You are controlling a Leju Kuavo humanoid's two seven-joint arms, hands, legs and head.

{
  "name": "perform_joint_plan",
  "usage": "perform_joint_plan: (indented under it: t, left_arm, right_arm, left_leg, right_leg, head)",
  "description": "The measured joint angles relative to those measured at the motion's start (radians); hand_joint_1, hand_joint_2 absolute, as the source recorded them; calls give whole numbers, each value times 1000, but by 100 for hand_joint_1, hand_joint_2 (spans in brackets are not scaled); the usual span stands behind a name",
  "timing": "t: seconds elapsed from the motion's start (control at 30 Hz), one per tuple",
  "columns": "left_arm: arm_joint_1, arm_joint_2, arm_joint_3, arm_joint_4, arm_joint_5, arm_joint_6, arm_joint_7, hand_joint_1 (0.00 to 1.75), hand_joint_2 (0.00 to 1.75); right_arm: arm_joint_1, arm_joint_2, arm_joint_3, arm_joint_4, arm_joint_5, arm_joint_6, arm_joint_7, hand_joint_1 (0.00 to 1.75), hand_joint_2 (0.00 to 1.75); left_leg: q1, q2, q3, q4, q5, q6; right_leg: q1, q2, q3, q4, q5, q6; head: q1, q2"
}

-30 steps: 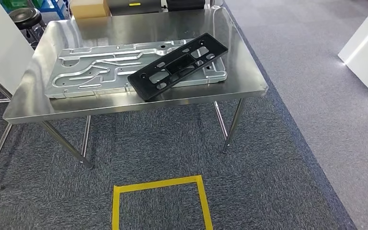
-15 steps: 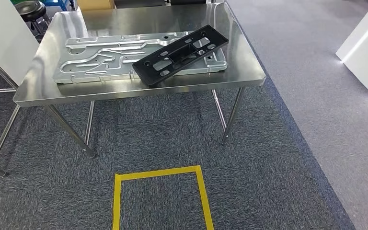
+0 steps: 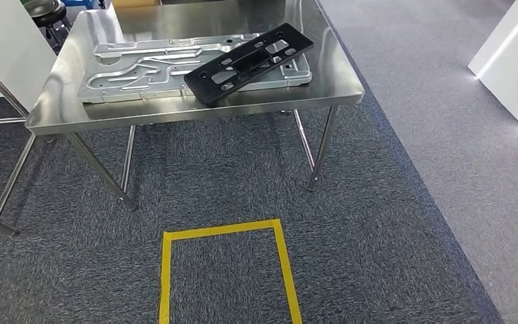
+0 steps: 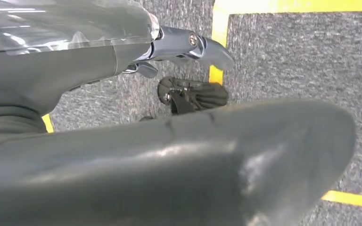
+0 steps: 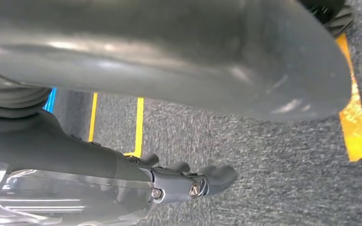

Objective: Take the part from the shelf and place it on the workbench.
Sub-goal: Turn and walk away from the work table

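Black part on the steel workbench, both arms hanging over the carpet.

Head view: the black part (image 3: pixel 249 62) lies slantwise on the grey metal plate (image 3: pixel 141 71), which rests flat on the workbench (image 3: pixel 195 115); a yellow tape square (image 3: pixel 224 233) marks the grey carpet in front of the table. Left wrist view: the left hand (image 4: pixel 188 47) hangs over carpet and yellow tape, fingers loosely extended, gripping nothing. Right wrist view: the right hand (image 5: pixel 193 181) hangs likewise above the carpet, fingers slightly curled and apart, holding nothing.
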State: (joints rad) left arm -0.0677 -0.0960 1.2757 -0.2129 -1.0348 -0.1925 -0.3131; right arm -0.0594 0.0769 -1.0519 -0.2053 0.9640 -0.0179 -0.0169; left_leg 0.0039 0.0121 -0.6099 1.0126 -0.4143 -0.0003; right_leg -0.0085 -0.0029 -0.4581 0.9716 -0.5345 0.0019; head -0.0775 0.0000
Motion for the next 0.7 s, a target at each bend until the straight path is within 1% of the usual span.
perform_joint_plan:
  t: [0.03, 0.07, 0.1, 0.13, 0.17, 0.2, 0.23, 0.27, 0.3, 0.33, 0.37, 0.4, 0.43, 0.47, 0.5, 0.53, 0.57, 0.6, 0.63, 0.67, 0.7]
  left_arm:
    - [1, 0, 0, 0, 0, 0, -1, 0, 0]
    - [3, 0, 0, 0, 0, 0, -1, 0, 0]
    - [4, 1, 0, 0, -1, 1, 0, 0, 0]
    - [4, 1, 0, 0, -2, 1, 1, 0, 0]
    - [4, 1, 0, 0, -3, 2, 2, 0, 0]
    - [4, 1, 0, 0, -5, 2, 3, 0, 0]
    - [4, 1, -1, 0, -6, 2, 4, 0, 0]
    - [4, 2, -1, 0, -8, 3, 5, 0, 0]
    - [4, 3, -1, 0, -9, 4, 5, 0, 0]
    - [2, 4, -1, 0, -10, 4, 6, 0, 0]
    - [1, 6, -1, 0, -10, 5, 6, 0, 0]
    - [0, 8, -1, 0, -11, 6, 6, 0, 0]
    - [-1, 8, -1, 0, -12, 8, 6, 0, 0]
    - [-1, 9, -2, 0, -13, 10, 6, 0, 0]
    - [-1, 8, -2, 0, -13, 11, 6, 0, 0]
    - [-1, 8, -2, 0, -14, 12, 6, 0, 0]
    - [-2, 8, -2, 0, -13, 12, 6, 0, 0]
    - [-3, 8, -2, 0, -13, 13, 7, 0, 0]
    - [-3, 9, -2, 0, -12, 13, 8, 0, 0]
    - [-3, 9, -2, 0, -12, 14, 9, 0, 0]
    - [-3, 9, -2, 0, -11, 15, 11, 0, 44]
  right_arm:
    - [0, 0, 0, 0, -1, 0, 1, 0, 0]
    - [0, 1, 0, 1, -1, 0, 2, 0, 0]
    - [0, 1, 0, 1, -2, 0, 3, 0, 0]
    - [0, 1, -1, 1, -4, 1, 4, 0, 0]
    - [0, 1, -1, 1, -6, 2, 4, 0, 0]
    - [0, 1, -1, 1, -8, 2, 5, 0, 0]
    - [0, 1, -2, 1, -10, 2, 6, 0, 0]
    - [0, 2, -2, 1, -11, 2, 7, 0, 0]
    - [0, 2, -2, 2, -11, 2, 10, 0, 0]
    - [0, 3, -2, 2, -11, 3, 14, 0, 0]
    - [0, 4, -2, 3, -11, 3, 18, 0, 44]
    - [0, 5, -2, 4, -11, 3, 21, 0, 87]
    - [-1, 6, -2, 4, -9, 2, 24, 0, 131]
    - [-1, 6, -2, 4, -7, 1, 28, 0, 175]
    - [-2, 6, -2, 4, -5, 0, 31, 0, 175]
    - [-2, 6, -2, 4, -2, 0, 35, 0, 175]
    - [-2, 5, -2, 4, 2, -1, 39, 0, 175]
    - [-2, 5, -2, 4, 5, -1, 43, 0, 175]
    - [-1, 5, -2, 4, 8, -2, 46, 0, 175]
    - [-1, 5, -2, 4, 10, -2, 50, 0, 175]
    - [0, 5, -2, 4, 11, -4, 55, 0, 175]
  left_leg:
    - [1, -1, -7, 13, -16, -6]
    - [3, -2, -19, 44, -47, -10]
    - [5, -3, -37, 95, -91, -13]
    - [6, -3, -58, 162, -136, -16]
    - [7, -3, -75, 226, -168, -19]
    - [7, -3, -81, 270, -179, -20]
    - [7, -3, -71, 279, -171, -19]
    - [7, -3, -37, 242, -148, -17]
    - [6, -3, 13, 172, -122, -12]
    - [4, -3, 67, 92, -106, -6]
    - [2, -3, 108, 27, -97, 0]
    - [0, -3, 130, -15, -97, 4]
    - [-3, -3, 135, -30, -100, 7]
    - [-3, -3, 131, -33, -98, 11]
    - [-1, -2, 128, -38, -93, 16]
    - [2, -1, 125, -41, -87, 23]
    - [4, 0, 122, -45, -80, 29]
    - [6, 1, 117, -47, -74, 34]
    - [5, 0, 110, -46, -70, 38]
    - [4, 1, 103, -45, -66, 39]
    - [4, 1, 97, -42, -64, 40]
  right_leg:
    - [-2, -2, -6, -1, 8, -9]
    - [-3, -4, -13, -3, 16, -17]
    - [-3, -5, -21, -3, 24, -22]
    - [-2, -5, -31, -2, 31, -25]
    - [-1, -6, -41, -1, 38, -26]
    - [1, -6, -51, 1, 45, -26]
    - [2, -6, -59, 3, 51, -25]
    - [3, -5, -67, 6, 55, -23]
    - [3, -5, -72, 10, 58, -21]
    - [5, -5, -77, 14, 61, -18]
    - [6, -5, -81, 17, 63, -14]
    - [7, -6, -85, 20, 66, -9]
    - [7, -7, -87, 21, 70, -4]
    - [7, -7, -88, 21, 74, 2]
    - [6, -7, -90, 24, 74, 8]
    - [6, -5, -95, 35, 64, 14]
    - [5, -4, -109, 64, 41, 19]
    - [3, -2, -131, 116, 5, 23]
    - [2, -1, -161, 182, -34, 27]
    - [-1, 0, -188, 248, -67, 31]
    - [-4, 0, -204, 292, -82, 36]
  head:
    - [0, 0]
    - [0, 0]
    - [0, 0]
    - [0, 0]
    - [0, 0]
    - [0, 0]
    - [0, 0]
    - [0, 0]
    - [0, 0]
    - [0, 0]
    - [0, 0]
    - [0, 0]
    - [0, 0]
    - [0, 0]
    - [0, 0]
    - [0, 0]
    - [0, 0]
    - [0, 0]
    - [0, 0]
    - [0, 0]
    - [0, 0]
